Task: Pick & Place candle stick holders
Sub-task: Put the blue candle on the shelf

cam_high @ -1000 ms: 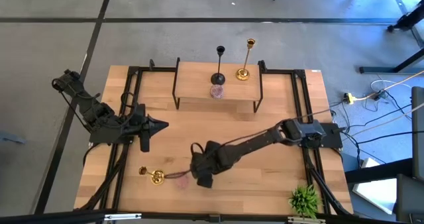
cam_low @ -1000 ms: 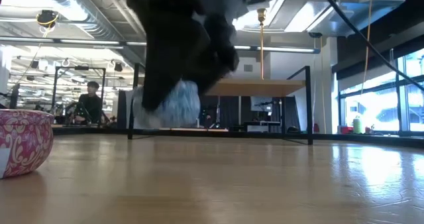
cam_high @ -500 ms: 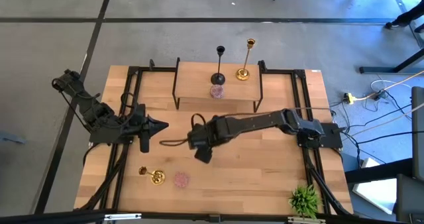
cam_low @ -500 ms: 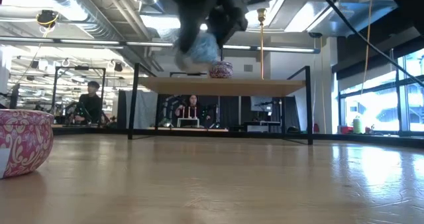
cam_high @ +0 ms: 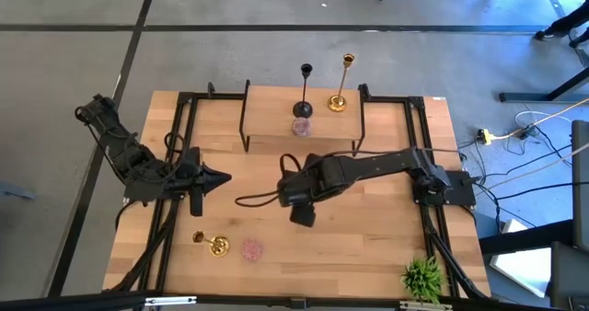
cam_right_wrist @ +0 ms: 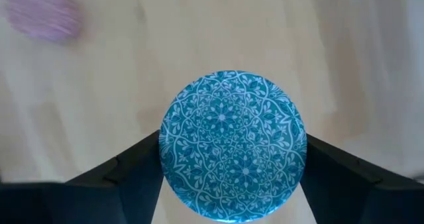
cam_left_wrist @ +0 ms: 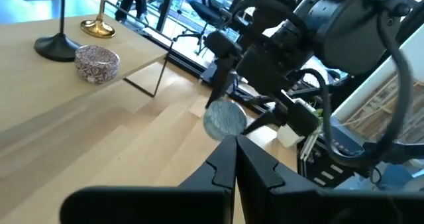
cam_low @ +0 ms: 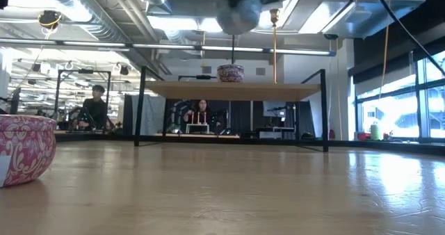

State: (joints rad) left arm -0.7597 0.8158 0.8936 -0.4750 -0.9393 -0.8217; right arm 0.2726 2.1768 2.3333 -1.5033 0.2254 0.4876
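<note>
Pinching the light blue holder (cam_right_wrist: 232, 145) high above the counter (cam_high: 386, 247), the right end effector (cam_high: 296, 196) could drop it if the round rim slips; the left end effector (cam_high: 219, 175) waits, pressed together.

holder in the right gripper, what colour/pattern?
Light blue holder, fine white floral scrollwork; shows best in the right wrist view.
</note>
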